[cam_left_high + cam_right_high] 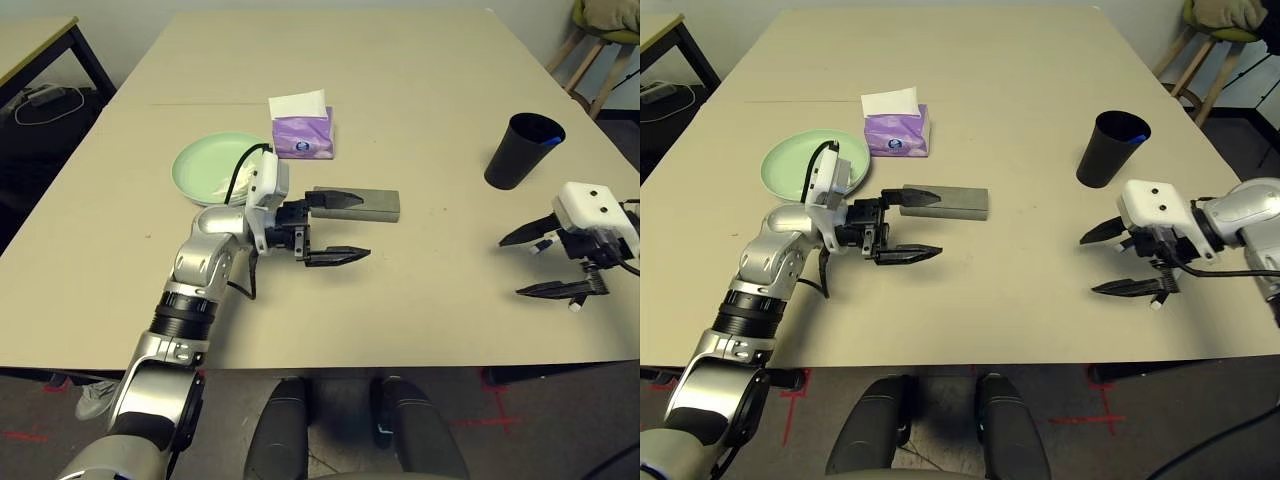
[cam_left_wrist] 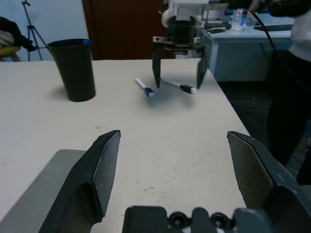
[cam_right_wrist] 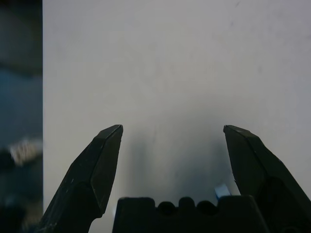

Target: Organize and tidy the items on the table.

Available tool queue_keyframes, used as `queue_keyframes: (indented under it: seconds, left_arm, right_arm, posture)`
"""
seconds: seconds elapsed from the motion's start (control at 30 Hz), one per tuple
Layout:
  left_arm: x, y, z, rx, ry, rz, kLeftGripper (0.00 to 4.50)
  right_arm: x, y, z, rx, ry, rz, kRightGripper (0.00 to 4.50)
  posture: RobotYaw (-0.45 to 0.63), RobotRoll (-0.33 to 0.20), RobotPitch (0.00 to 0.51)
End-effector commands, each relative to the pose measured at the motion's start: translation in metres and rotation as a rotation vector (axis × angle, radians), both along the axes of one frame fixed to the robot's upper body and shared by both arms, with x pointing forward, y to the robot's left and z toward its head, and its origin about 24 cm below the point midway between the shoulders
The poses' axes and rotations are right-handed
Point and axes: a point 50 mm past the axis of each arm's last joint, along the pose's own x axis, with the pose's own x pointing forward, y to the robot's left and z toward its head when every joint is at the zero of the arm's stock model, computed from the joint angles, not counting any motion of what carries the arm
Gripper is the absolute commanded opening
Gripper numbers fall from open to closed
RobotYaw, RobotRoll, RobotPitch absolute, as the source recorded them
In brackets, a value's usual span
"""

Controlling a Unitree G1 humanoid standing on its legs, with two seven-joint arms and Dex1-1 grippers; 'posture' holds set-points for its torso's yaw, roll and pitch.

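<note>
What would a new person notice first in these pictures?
Probably the two open grippers over the beige table: the left gripper beside the grey glasses case, the right gripper near the table's right edge. Next, the black cup behind the right gripper, and the green plate beside the purple tissue box.

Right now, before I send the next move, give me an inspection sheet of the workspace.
Surface: beige table, mostly bare, no spills seen.
Job's things: green plate with white tissue on it; purple tissue box beside the plate; grey case in the middle; black cup upright; two white pens lying in front of the cup.
Clutter: nothing seen.
Hands: left hand open, one finger over the case's end; right hand open, above the pens, holding nothing.
Cables: black cable along the left wrist; another at the right wrist.
Surroundings: small tan table far left, wooden stool far right.
</note>
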Motion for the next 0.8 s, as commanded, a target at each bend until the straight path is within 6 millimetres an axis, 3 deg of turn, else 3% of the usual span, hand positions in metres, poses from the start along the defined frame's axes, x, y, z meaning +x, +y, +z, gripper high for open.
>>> queue_keyframes:
  seconds: [0.03,0.37,0.8]
  left_arm:
    - [-0.004,-0.001,-0.007,0.041,0.011,-0.015,4.45]
    - [0.004,0.002,-0.006,0.017,-0.003,0.092,4.45]
    - [0.016,0.005,0.003,-0.005,-0.028,0.136,4.45]
  right_arm:
    - [0.002,-0.006,0.001,-0.095,0.002,0.027,4.5]
    - [0.005,-0.015,0.007,-0.274,-0.018,0.111,4.5]
    - [-0.004,-0.031,0.01,-0.364,-0.102,0.23,4.5]
  posture:
    - [0.09,0.0,0.149]
    - [0.09,0.0,0.158]
    - [0.06,0.0,0.165]
